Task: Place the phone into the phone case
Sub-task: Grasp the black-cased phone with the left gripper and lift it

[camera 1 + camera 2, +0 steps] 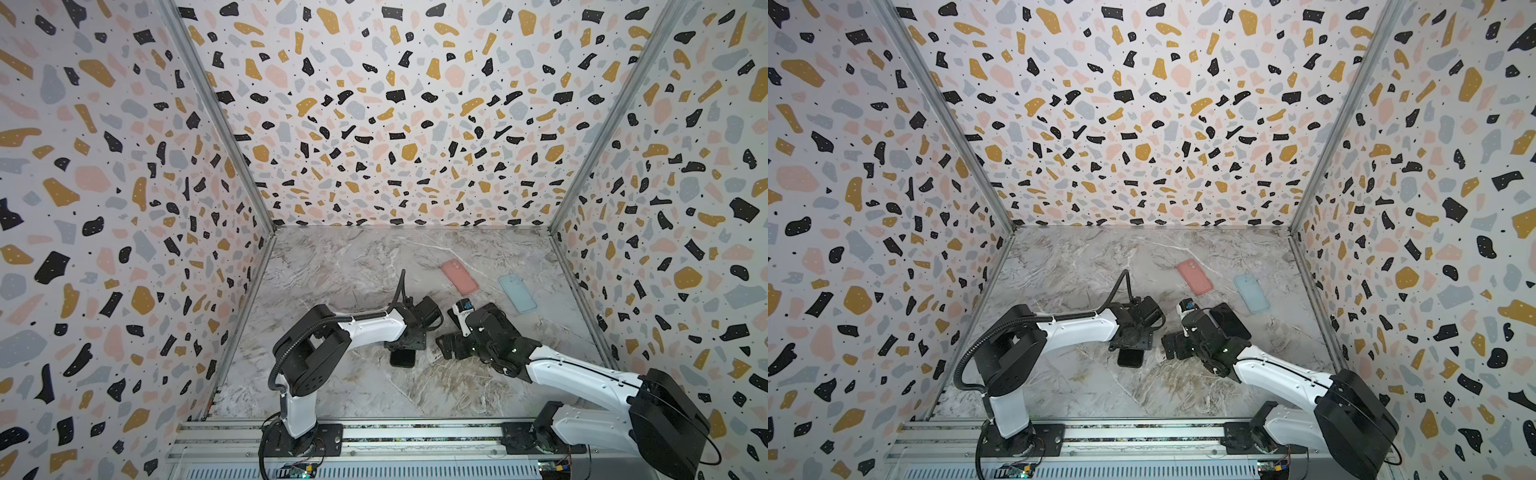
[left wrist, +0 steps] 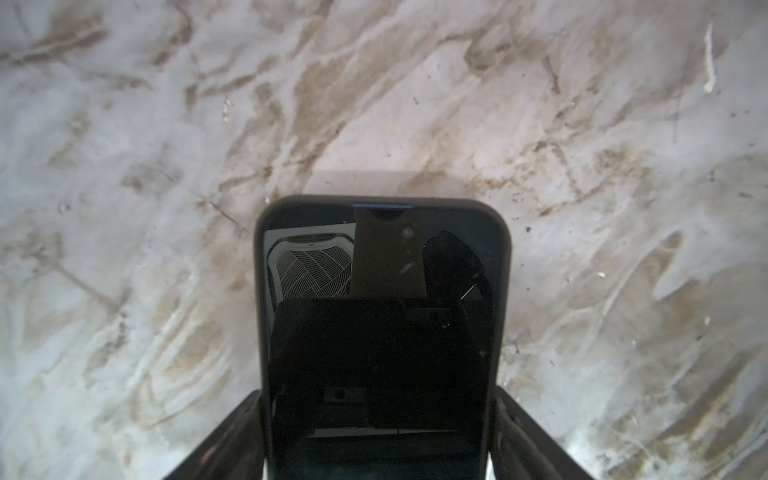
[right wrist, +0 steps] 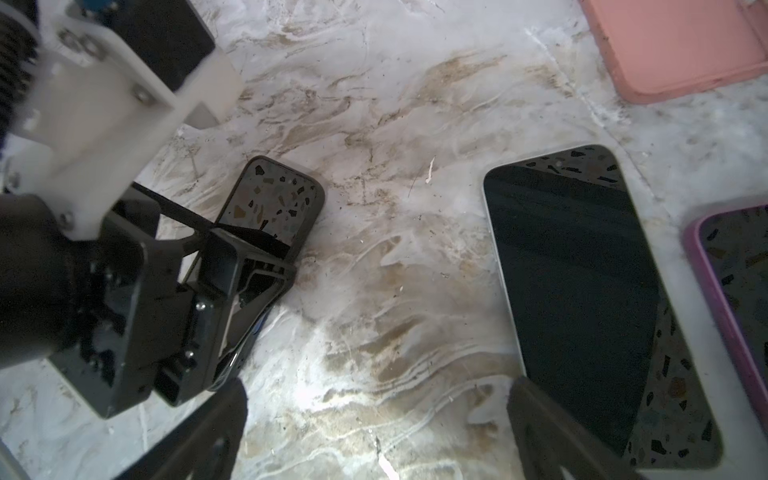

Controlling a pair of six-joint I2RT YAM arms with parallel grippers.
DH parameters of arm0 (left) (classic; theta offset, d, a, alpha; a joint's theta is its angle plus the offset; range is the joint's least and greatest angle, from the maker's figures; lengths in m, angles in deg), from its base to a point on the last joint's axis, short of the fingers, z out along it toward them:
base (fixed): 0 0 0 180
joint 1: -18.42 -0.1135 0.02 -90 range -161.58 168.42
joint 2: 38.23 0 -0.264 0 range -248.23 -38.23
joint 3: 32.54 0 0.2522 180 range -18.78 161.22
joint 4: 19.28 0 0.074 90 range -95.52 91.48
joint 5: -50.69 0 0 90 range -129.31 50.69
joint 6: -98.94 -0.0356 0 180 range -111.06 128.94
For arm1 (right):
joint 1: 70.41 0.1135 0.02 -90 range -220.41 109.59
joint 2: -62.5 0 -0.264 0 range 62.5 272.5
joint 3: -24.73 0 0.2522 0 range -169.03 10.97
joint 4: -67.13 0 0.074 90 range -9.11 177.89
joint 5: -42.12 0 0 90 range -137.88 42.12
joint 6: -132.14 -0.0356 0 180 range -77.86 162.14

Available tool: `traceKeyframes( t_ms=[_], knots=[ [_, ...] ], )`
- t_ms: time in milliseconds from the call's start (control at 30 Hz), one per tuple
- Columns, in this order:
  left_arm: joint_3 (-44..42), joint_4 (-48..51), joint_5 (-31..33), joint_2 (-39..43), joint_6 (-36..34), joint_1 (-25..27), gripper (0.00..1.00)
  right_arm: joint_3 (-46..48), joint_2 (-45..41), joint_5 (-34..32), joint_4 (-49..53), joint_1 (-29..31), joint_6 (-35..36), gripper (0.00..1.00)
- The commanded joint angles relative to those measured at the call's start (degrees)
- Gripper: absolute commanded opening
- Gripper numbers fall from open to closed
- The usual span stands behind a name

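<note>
A black phone (image 2: pixel 382 332) with a thick dark rim lies screen up on the marble table (image 1: pixel 332 270); in both top views only its end (image 1: pixel 402 359) (image 1: pixel 1130 358) shows from under my left gripper (image 1: pixel 405 347). In the left wrist view my left gripper (image 2: pixel 378 397) is shut on it, one finger pressed against each long edge. A second bare phone (image 3: pixel 582 291) with a silvery edge lies flat beside my right gripper (image 3: pixel 376 432), which is open over bare table. A pink phone case (image 1: pixel 459 276) and a light blue phone case (image 1: pixel 517 292) lie farther back on the right.
A phone in a purple case (image 3: pixel 731 291) lies next to the silvery phone; the right arm partly hides it in both top views. The speckled walls (image 1: pixel 124 208) close the table on three sides, and the arms' mounting rail (image 1: pixel 374 436) runs along the front.
</note>
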Motion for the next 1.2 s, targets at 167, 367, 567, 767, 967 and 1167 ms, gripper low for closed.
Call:
traceKeyframes(
  t_ms=[167,367,567,767,967,1167],
  knots=[
    [-1.35,0.82,1.11,0.83,-0.45,-0.52,0.75,-1.45,-1.08,-0.94,2.33,-0.17,-1.95,0.99],
    [-1.16,0.46,0.93,1.71,-1.76,-1.43,0.73,-0.58,-2.58,-1.61,2.6,-0.17,-3.17,0.99],
    [1.04,2.3,2.31,1.84,-3.78,-3.35,0.72,-0.42,-3.68,-2.22,3.35,-0.17,-4.13,0.99],
    [3.14,2.65,2.62,2.12,-8.38,-8.81,0.7,-0.72,-4.26,-2.81,2.73,-0.17,-4.28,0.99],
    [8.02,3.08,1.87,0.74,-15.56,-15.87,0.67,-2.58,-1.44,-1.95,2.43,-0.17,-3.83,0.99],
    [15.67,5.5,2.86,-4.69,-20.77,-20.63,0.67,-3.69,-1.3,-2.61,2.7,-0.33,-3.01,0.99]
  ],
)
